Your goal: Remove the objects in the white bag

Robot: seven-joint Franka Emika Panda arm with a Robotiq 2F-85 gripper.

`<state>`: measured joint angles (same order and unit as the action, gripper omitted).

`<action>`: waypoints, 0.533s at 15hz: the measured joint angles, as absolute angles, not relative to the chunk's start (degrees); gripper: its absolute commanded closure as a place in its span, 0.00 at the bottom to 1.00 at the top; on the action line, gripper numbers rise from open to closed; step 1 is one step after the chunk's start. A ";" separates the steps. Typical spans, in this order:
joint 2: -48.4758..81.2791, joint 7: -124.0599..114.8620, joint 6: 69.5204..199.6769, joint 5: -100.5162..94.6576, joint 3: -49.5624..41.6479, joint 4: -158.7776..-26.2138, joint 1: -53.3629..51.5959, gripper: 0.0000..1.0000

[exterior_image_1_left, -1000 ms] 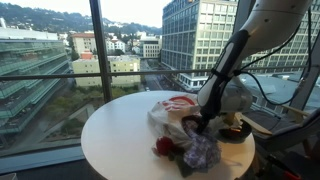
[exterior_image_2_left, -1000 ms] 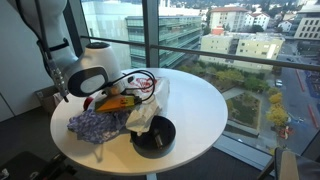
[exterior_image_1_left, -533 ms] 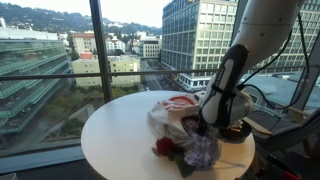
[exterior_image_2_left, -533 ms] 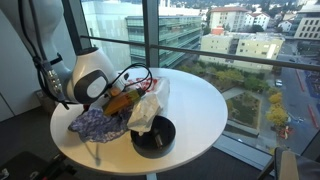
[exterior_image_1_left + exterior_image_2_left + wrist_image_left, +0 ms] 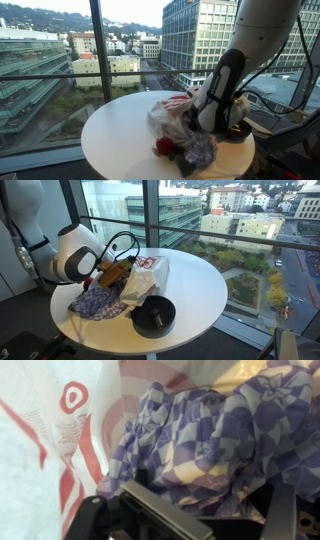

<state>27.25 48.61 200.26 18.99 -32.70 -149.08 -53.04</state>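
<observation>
The white bag (image 5: 168, 112) with red print lies crumpled on the round white table (image 5: 118, 140); it also shows in the other exterior view (image 5: 146, 278) and at the left of the wrist view (image 5: 45, 435). A blue and purple checkered cloth (image 5: 203, 152) spills from it toward the table edge (image 5: 95, 303) and fills the wrist view (image 5: 215, 435). A red object (image 5: 165, 147) lies beside the cloth. My gripper (image 5: 205, 520) hangs low over the cloth at the bag's mouth, fingers spread wide, cloth between them. In both exterior views the arm hides the fingertips.
A black bowl (image 5: 153, 315) stands on the table near the bag, also seen behind the arm (image 5: 238, 131). An orange thing (image 5: 116, 277) shows by the bag's mouth. Black cables loop over the bag. Tall windows stand close behind the table (image 5: 205, 285).
The arm's wrist has swung and turned over the cloth and the bag's mouth, now covering more of them. The bag, cloth and bowl lie about where they were.
</observation>
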 measured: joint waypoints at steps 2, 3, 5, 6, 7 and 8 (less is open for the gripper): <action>27.21 48.60 201.52 19.42 -33.90 -148.76 -54.80 0.00; 27.21 48.60 201.84 19.43 -34.25 -148.57 -55.13 0.00; 27.21 48.58 201.89 19.43 -34.58 -148.09 -55.06 0.00; 27.21 48.53 201.89 19.39 -34.59 -147.83 -54.75 0.00; 27.23 48.43 201.88 19.31 -34.54 -147.56 -54.24 0.00; 27.24 48.28 201.88 19.09 -34.31 -147.24 -53.46 0.00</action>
<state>27.24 48.28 201.88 19.09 -34.31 -147.24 -53.46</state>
